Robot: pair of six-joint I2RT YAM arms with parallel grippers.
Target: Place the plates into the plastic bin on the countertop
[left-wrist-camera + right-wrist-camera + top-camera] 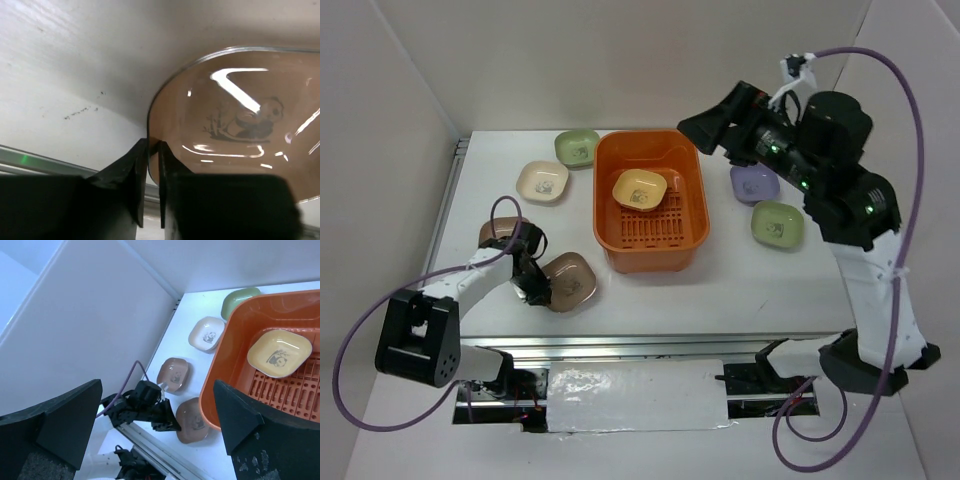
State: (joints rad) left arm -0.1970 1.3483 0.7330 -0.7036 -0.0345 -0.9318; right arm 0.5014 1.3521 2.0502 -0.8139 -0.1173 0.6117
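A: At the front-left of the countertop [750, 285], how is the left arm [470, 285]?
B: Low and bent. The left gripper [152, 167] clamps the rim of the brown plate [570, 281], close to the front rail [650, 346], near the plastic bin [603, 205].
A: And the right gripper [705, 128]?
B: Raised by the bin's far right corner, fingers spread wide, holding nothing.

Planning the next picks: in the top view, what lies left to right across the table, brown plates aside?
Cream plate → green plate → plastic bin holding a yellow plate → purple plate → second green plate.
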